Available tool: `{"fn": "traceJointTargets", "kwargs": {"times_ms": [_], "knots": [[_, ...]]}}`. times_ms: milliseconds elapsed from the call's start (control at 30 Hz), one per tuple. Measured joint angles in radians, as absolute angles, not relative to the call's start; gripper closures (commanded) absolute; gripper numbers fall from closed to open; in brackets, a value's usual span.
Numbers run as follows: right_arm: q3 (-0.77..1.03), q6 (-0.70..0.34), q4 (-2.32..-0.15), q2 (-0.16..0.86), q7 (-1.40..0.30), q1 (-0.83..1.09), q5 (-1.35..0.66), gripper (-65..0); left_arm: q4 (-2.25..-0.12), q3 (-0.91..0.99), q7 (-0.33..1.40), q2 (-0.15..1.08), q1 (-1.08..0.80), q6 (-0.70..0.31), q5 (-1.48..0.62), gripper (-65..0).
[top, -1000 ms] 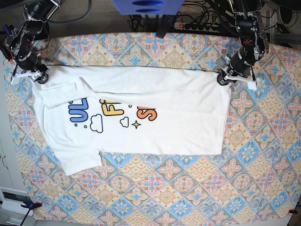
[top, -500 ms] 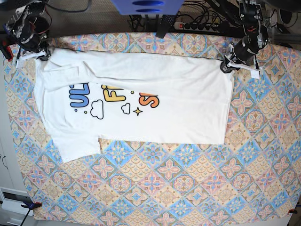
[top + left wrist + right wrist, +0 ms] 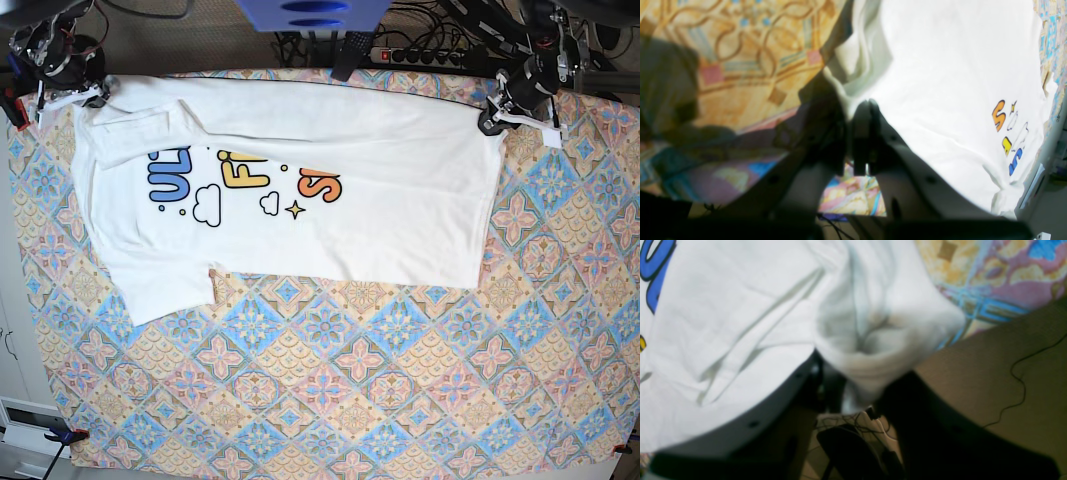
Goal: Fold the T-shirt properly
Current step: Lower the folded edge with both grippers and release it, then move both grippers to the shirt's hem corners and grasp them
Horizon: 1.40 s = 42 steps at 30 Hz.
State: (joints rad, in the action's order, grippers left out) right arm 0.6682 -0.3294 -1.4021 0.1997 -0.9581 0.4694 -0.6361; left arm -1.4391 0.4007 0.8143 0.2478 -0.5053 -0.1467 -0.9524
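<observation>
T-shirt dragged farther up tablecloth; left pincer, right pincer both clamping corners.

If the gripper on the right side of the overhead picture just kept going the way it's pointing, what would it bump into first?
That left gripper is already shut on a corner of the T-shirt. Its tips point down, so pushing on would probably press that bunched cloth onto the tablecloth just beyond; depth is hard to judge.
</observation>
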Motion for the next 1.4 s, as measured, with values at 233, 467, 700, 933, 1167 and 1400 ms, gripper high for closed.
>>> {"fn": "traceJointTargets", "kwargs": {"times_ms": [233,467,700,933,1167,1400], "knots": [[0.668,-0.334,-1.407,0.199,-0.952,0.469,-0.644,-26.9,-1.44,0.402,0.809,0.258,-0.565,-0.15,-1.025,-1.3],[0.668,-0.311,-1.458,0.199,-0.968,0.489,-0.606,-27.1,-1.452,0.402,0.823,0.266,-0.57,-0.146,-1.021,-1.9],[0.67,-0.317,-1.548,0.199,-0.969,0.516,-0.612,-27.2,-1.62,0.445,0.87,0.263,-0.666,-0.078,-0.936,-27.9],[0.749,-0.313,-1.61,0.195,-0.984,0.521,-0.606,-31.2,-1.698,0.603,0.952,0.245,-0.637,-0.083,-0.941,-34.1],[0.852,-0.313,-1.732,0.197,-1.065,0.519,-0.606,-31.6,-1.699,0.653,0.952,0.252,-0.549,-0.083,-0.937,-34.1],[0.891,-0.314,-1.82,0.196,-1.093,0.518,-0.608,-31.6,-1.697,0.65,0.958,0.269,-0.456,-0.083,-0.934,-34.1]]}}
